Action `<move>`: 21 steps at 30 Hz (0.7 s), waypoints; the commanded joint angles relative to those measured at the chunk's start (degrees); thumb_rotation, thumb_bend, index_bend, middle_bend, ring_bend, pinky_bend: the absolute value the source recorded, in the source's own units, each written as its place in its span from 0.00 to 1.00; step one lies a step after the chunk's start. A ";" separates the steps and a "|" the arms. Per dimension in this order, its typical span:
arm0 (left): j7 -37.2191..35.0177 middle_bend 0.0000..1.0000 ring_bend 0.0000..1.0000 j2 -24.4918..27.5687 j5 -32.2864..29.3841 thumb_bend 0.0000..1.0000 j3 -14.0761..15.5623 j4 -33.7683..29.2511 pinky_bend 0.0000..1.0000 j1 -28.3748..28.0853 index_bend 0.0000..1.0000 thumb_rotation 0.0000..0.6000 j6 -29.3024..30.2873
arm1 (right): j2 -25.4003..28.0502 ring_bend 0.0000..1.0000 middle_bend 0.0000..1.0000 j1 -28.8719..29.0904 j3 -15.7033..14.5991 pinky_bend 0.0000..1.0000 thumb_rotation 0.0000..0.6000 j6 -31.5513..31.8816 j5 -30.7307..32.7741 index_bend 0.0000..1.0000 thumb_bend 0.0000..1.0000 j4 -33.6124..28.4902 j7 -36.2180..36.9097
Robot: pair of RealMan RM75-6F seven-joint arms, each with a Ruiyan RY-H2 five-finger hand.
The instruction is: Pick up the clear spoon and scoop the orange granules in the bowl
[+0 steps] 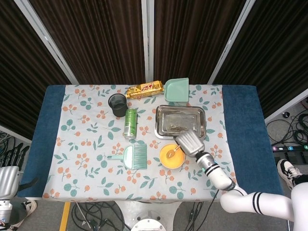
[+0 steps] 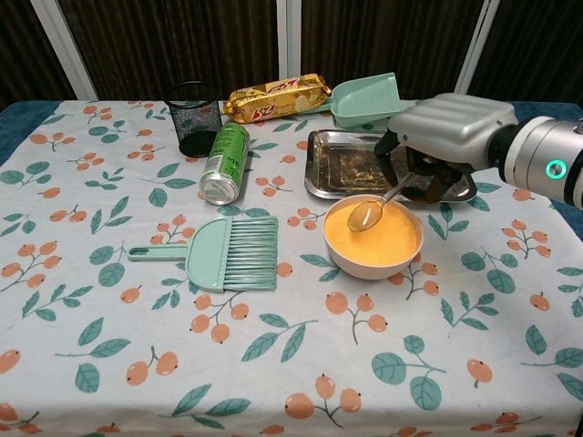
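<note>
A white bowl [image 2: 340, 259] [image 1: 164, 165] of orange granules [image 2: 383, 238] stands right of the table's middle, in front of the metal tray. My right hand [image 2: 442, 137] [image 1: 188, 143] hovers over the bowl's far right rim and holds the clear spoon [image 2: 372, 211] [image 1: 172, 153] by its handle. The spoon's bowl is empty and sits lifted just above the heap. My left hand [image 1: 8, 180] hangs at the lower left, off the table; whether its fingers are apart is unclear.
A metal tray [image 2: 328, 168] lies just behind the bowl. A green brush [image 2: 224, 253] lies to the bowl's left, a green can [image 2: 224, 164] on its side beyond it. A black mesh cup [image 2: 195, 116], a gold snack packet [image 2: 275, 97] and a green scoop [image 2: 367, 98] line the back.
</note>
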 commanded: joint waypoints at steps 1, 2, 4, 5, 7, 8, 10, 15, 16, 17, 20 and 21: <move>0.02 0.07 0.07 0.00 -0.04 0.03 0.01 -0.07 0.10 0.00 0.10 1.00 -0.06 | 2.92 1.00 0.97 2.84 -0.37 1.00 1.00 -0.82 1.01 0.73 0.40 -1.64 -6.73; 0.04 0.07 0.07 0.00 -0.10 0.03 -0.02 -0.10 0.10 -0.01 0.10 1.00 -0.11 | 3.15 1.00 0.97 3.45 -0.39 1.00 1.00 -1.04 1.35 0.74 0.40 -1.63 -8.09; 0.05 0.07 0.07 0.02 -0.16 0.03 -0.01 -0.13 0.10 -0.01 0.10 1.00 -0.19 | 3.40 1.00 0.97 4.89 -0.49 1.00 1.00 -1.56 2.22 0.74 0.40 -1.44 -11.16; 0.04 0.07 0.07 0.03 -0.18 0.03 0.01 -0.14 0.10 0.00 0.10 1.00 -0.23 | 3.48 1.00 0.97 5.51 -0.65 1.00 1.00 -1.79 2.54 0.74 0.40 -1.35 -12.56; -0.01 0.07 0.07 0.05 -0.24 0.03 0.08 -0.12 0.10 0.06 0.10 1.00 -0.30 | 3.56 1.00 0.97 6.80 -1.18 1.00 1.00 -1.94 3.02 0.74 0.40 -1.09 -15.86; -0.04 0.07 0.07 0.04 -0.28 0.03 0.10 -0.10 0.10 0.10 0.10 1.00 -0.30 | 3.56 1.00 0.97 7.27 -1.55 1.00 1.00 -1.91 3.06 0.75 0.40 -0.93 -17.27; -0.12 0.07 0.07 0.04 -0.34 0.03 0.14 -0.06 0.10 0.20 0.10 1.00 -0.28 | 3.57 1.00 0.97 8.19 -2.55 1.00 1.00 -1.97 3.33 0.75 0.40 -0.61 -20.30; -0.15 0.07 0.07 -0.13 -0.20 0.03 0.27 0.06 0.10 0.23 0.10 1.00 -0.32 | 2.31 1.00 0.97 9.70 -4.70 1.00 1.00 -1.24 2.86 0.76 0.41 0.32 -25.96; -0.17 0.07 0.07 -0.16 -0.20 0.03 0.25 0.09 0.10 0.22 0.10 1.00 -0.34 | 1.93 1.00 0.97 9.86 -4.96 1.00 1.00 -1.15 2.73 0.76 0.41 0.43 -26.43; -0.17 0.07 0.07 -0.17 -0.20 0.03 0.25 0.11 0.10 0.21 0.10 1.00 -0.35 | 1.52 1.00 0.97 9.98 -5.20 1.00 1.00 -1.04 2.52 0.77 0.41 0.56 -26.77; -0.26 0.07 0.07 -0.16 -0.23 0.03 0.24 0.17 0.10 0.22 0.10 1.00 -0.40 | 0.15 1.00 0.97 10.25 -5.87 1.00 1.00 -0.90 1.99 0.78 0.41 0.92 -27.35; -0.29 0.07 0.07 -0.14 -0.25 0.03 0.25 0.19 0.10 0.24 0.10 1.00 -0.40 | -0.35 1.00 0.97 10.37 -6.11 1.00 1.00 -0.94 1.79 0.78 0.41 1.07 -27.49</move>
